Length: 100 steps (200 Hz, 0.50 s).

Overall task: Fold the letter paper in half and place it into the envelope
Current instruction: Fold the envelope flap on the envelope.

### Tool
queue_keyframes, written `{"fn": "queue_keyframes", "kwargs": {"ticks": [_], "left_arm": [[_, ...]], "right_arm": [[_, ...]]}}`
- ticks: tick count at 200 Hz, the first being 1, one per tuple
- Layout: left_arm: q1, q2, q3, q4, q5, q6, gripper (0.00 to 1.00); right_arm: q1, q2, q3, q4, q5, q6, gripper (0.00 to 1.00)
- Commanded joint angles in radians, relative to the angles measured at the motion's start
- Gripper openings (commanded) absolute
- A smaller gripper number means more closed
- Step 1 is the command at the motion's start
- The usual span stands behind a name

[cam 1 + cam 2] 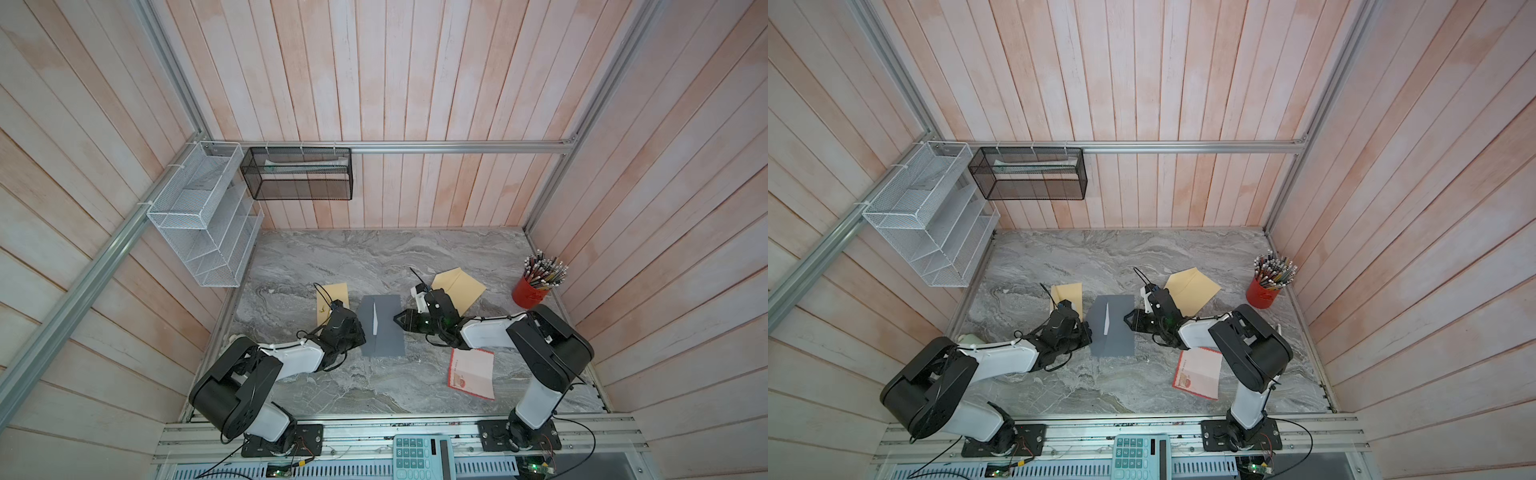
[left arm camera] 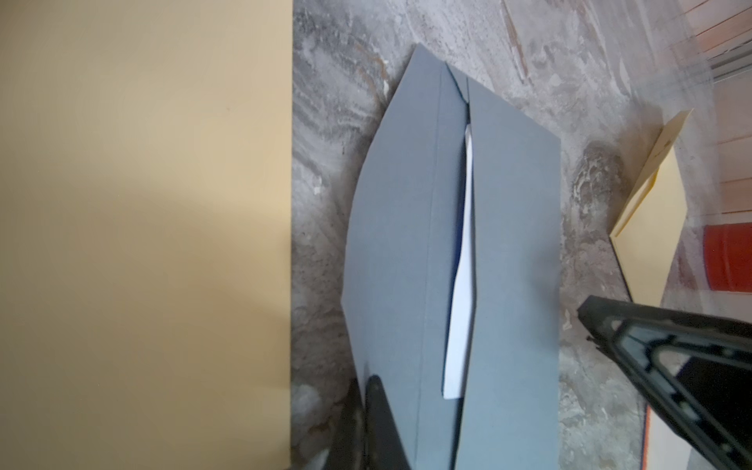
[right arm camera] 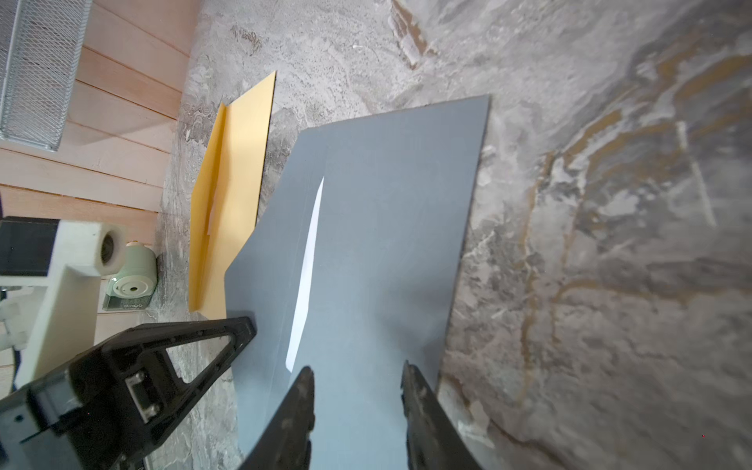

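**Letter all but home in grey envelope**

Near the middle of the marble desk (image 1: 374, 257), a little toward its front edge, the grey envelope (image 1: 390, 332) lies flat between the two arms. Only a thin white sliver of the letter paper (image 3: 309, 252) shows at the envelope's mouth, in both top views and both wrist views. The rest appears to be tucked inside.

The left gripper (image 3: 240, 329) is fully closed, its tip at the outer edge of the envelope's flap (image 3: 268, 260). Whether it pinches that flap or merely rests against it cannot be told. The right gripper (image 3: 358, 374) hovers low over the envelope's body on the side toward the desk's right edge. Its jaws are part-way apart with nothing between them.

Judged from this, the insertion step looks almost complete. The next move seems to call for a light push on the exposed white edge to seat it below the mouth, with the flap held clear so the thin sheet does not buckle.

Two yellow envelopes lie near the grey one, one (image 1: 332, 291) toward the left edge and one (image 1: 461, 286) toward the back right. A red-bordered sheet (image 1: 473, 372) lies toward the front right.
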Motion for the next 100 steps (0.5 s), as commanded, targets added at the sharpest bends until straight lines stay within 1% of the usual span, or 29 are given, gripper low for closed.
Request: {"fn": "queue_keyframes", "kwargs": {"ticks": [1,37,74,94,100], "left_arm": [[-0.002,0.025,0.038,0.019,0.018,-0.003,0.0],[-0.003,0.036,0.062,0.055,0.06,0.009,0.0],[0.001,0.044,0.099,0.055,0.141,0.029,0.0],[0.033,0.011,0.102,0.028,0.185,0.018,0.13],[0.048,-0.006,0.099,0.012,0.193,0.014,0.2]], "right_arm": [[-0.001,0.038,0.029,0.027,-0.011,0.0,0.36],[-0.01,0.083,0.042,0.052,-0.007,0.009,0.34],[-0.02,0.132,0.055,0.075,-0.009,0.015,0.33],[-0.026,0.149,0.053,0.092,-0.02,0.022,0.32],[-0.028,0.151,0.053,0.094,-0.021,0.022,0.32]]}}
